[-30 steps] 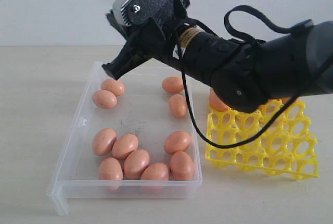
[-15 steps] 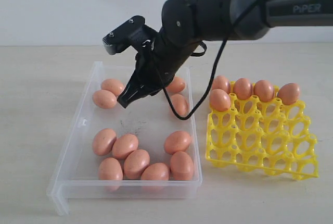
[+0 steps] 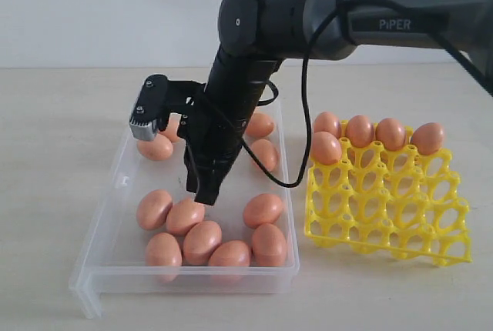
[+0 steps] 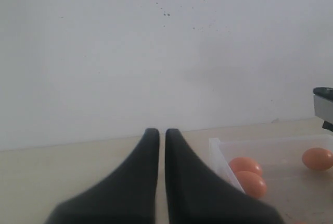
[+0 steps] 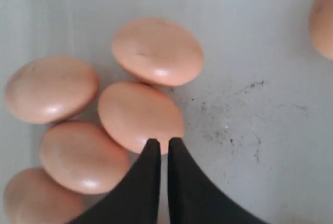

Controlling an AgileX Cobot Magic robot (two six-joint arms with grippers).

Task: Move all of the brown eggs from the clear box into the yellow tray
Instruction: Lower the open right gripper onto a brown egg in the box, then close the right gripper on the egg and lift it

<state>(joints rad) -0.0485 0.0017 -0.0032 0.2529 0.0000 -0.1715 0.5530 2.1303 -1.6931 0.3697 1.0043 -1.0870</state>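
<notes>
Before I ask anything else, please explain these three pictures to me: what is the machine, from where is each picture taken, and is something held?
It is a robot with two arms, each ending in a two-fingered hand. One picture is from a camera off the arms; the other two look out from each wrist. The right hand hangs shut and empty over brown eggs in a clear box on a table. Five more eggs sit in the yellow tray. The left hand, also shut, holds nothing.

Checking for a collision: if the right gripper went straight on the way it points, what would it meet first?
Probably a brown egg in the clear box: the right gripper, jaws shut, points at its edge; depth is unclear.
</notes>
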